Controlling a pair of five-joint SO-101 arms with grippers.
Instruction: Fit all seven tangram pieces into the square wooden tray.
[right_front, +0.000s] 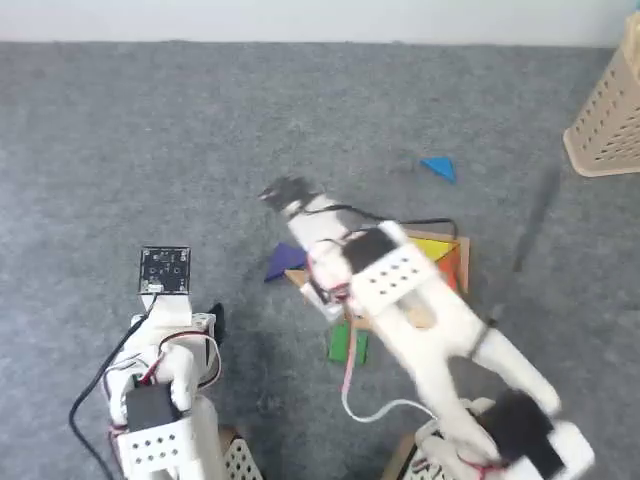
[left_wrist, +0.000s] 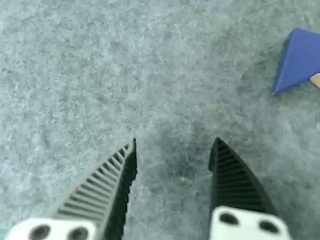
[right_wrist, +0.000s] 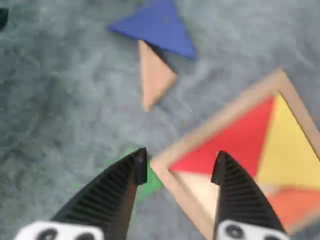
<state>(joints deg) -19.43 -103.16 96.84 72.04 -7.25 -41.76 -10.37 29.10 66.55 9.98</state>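
My right gripper (right_wrist: 179, 165) is open and hangs just above a corner of the square wooden tray (right_wrist: 215, 120). In the tray lie a red piece (right_wrist: 235, 140), a yellow piece (right_wrist: 285, 145) and an orange piece (right_wrist: 295, 205). Outside it on the carpet are a dark blue triangle (right_wrist: 160, 25), a tan triangle (right_wrist: 152, 75) and a green piece (right_wrist: 150, 182). A light blue triangle (right_front: 438, 167) lies farther back. My left gripper (left_wrist: 172, 160) is open over bare carpet, well short of the dark blue triangle (left_wrist: 300, 57).
The right arm (right_front: 400, 290) stretches over the tray (right_front: 463, 262) and hides much of it. A beige slatted basket (right_front: 610, 110) stands at the back right. Grey carpet covers the whole surface, with open room at the left and back.
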